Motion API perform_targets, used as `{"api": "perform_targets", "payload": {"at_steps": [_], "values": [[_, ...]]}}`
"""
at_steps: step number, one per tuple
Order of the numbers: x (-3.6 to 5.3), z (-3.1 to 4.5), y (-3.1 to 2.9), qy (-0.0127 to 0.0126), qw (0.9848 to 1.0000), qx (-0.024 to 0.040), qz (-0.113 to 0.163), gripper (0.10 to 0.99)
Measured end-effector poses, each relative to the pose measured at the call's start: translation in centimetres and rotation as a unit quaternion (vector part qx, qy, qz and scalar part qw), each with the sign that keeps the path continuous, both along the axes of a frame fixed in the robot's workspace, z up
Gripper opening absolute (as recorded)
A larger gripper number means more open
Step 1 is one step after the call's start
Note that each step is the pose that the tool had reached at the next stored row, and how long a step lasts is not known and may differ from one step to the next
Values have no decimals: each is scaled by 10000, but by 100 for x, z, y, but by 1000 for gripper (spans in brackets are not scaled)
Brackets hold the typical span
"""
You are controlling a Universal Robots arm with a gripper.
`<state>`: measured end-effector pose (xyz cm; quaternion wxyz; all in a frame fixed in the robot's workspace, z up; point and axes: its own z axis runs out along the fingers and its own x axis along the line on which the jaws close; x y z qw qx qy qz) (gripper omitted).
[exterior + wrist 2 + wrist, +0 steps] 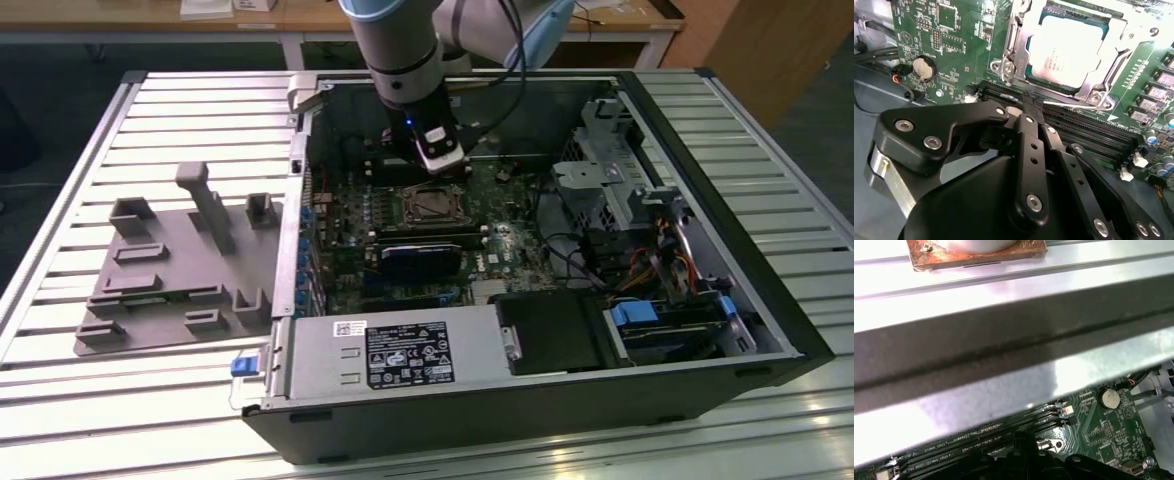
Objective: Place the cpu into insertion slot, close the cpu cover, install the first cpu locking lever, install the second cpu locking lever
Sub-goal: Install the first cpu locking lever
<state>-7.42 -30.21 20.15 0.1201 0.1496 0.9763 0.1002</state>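
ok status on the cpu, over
gripper shut, tip beside the cpu cover. cpu seated, cover lying over it. thin lever rod by the tip, memory slots under the gripper.

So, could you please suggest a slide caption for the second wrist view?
Claw above the memory slots, close to the cpu seated inside the cpu cover frame.

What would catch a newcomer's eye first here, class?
In the second wrist view, the silver-grey square cpu shows through the window of the thin silver metal cpu cover, with the black gripper, shut, close by its edge. In the exterior view, an open black computer case lies on a slatted metal table.
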Motion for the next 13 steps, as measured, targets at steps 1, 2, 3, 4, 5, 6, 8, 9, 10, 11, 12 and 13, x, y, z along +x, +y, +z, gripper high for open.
{"api": "perform_targets", "payload": {"at_steps": [1, 2, 3, 4, 5, 6, 8, 9, 10, 11, 12, 13], "values": [[0, 0, 3, 0, 10000, 0, 0, 102], [0, 0, 5, 0, 10000, 0, 1, 102], [0, 0, 8, 0, 10000, 0, -1, 102], [0, 0, 11, 0, 10000, 1, -4, 102], [0, 0, 14, 0, 10000, 0, -8, 102], [0, 0, 16, 0, 10000, 0, -14, 102], [0, -1, 22, 0, 10000, 1, -28, 102], [0, -1, 25, 0, 10000, 1, -35, 102], [0, -1, 25, 0, 10000, 1, -41, 102], [0, -1, 25, 0, 10000, 1, -49, 102], [0, -2, 26, 0, 10000, 1, -60, 102], [-1, -3, 26, 0, 10000, 1, -69, 102]]}}
